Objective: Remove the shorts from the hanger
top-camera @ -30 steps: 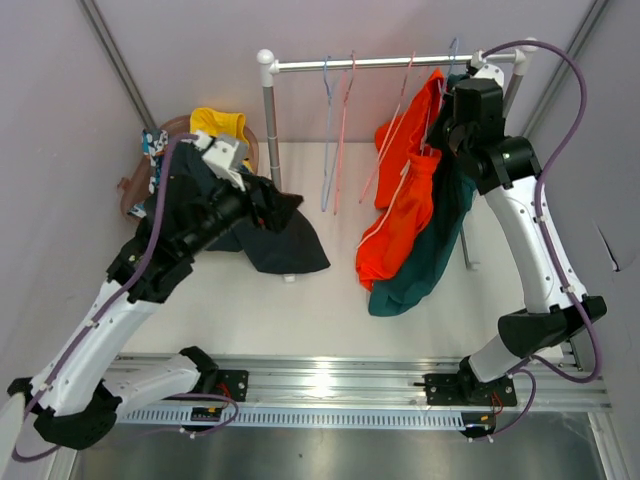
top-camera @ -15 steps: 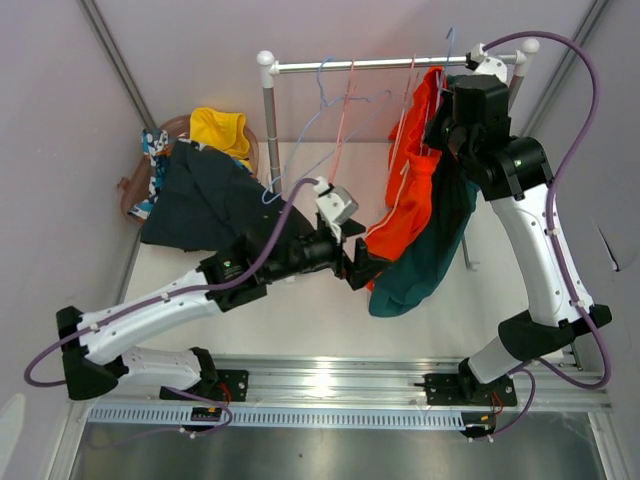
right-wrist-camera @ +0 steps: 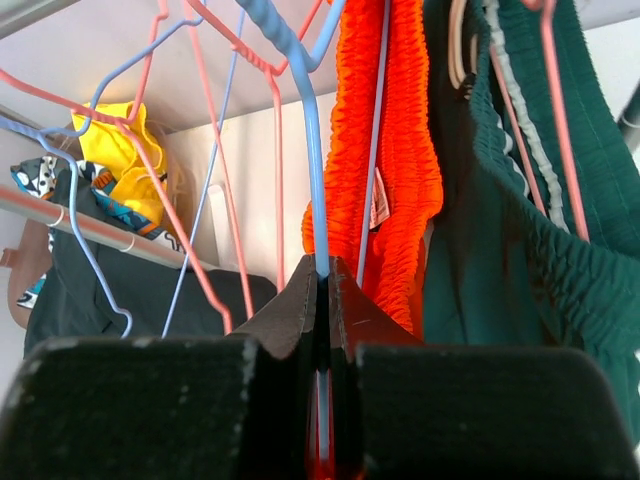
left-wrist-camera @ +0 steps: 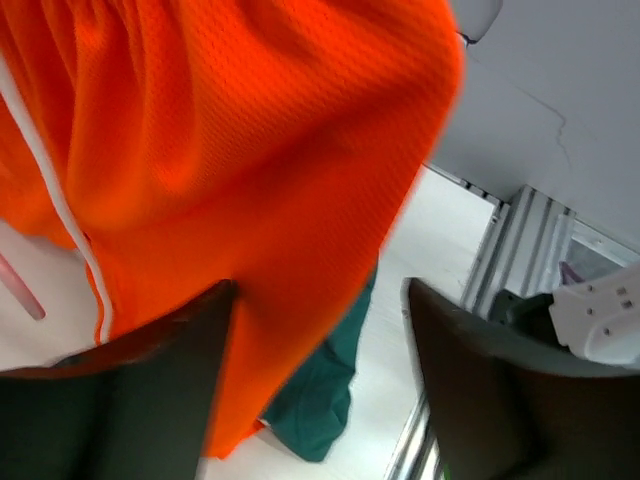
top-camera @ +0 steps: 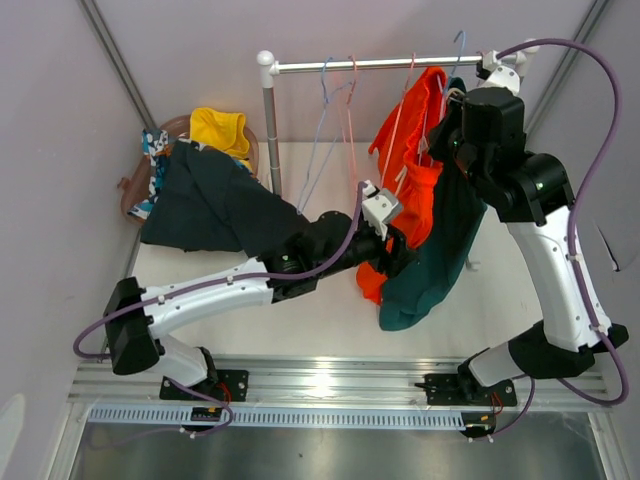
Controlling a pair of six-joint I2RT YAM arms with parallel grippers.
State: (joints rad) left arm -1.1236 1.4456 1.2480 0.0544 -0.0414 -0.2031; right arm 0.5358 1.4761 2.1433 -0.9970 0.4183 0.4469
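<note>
**A:** How should the left arm take the orange-red shorts [top-camera: 400, 175] hanging right of centre in the overhead view?

**B:** The left gripper [left-wrist-camera: 320, 300] has its jaws spread, and the orange leg drapes across the upper left of its wrist view, not yet pinched. It would do well to close on a thick fold near the hem and then pull down and away from the rail [top-camera: 380, 63]. It should keep clear of the teal shorts [top-camera: 440, 265] just behind.

**A:** And the other arm?

**B:** At the top right, the right gripper [right-wrist-camera: 322, 285] is pressed together on the blue hanger [right-wrist-camera: 300, 120] wire. Which garment that hanger carries cannot be told. Holding the wire steady should stop the hangers swinging during the pull.

**A:** Any writing?

**B:** Only a small pale label [right-wrist-camera: 380, 207] on the orange waistband, and it is too small to read.
</note>
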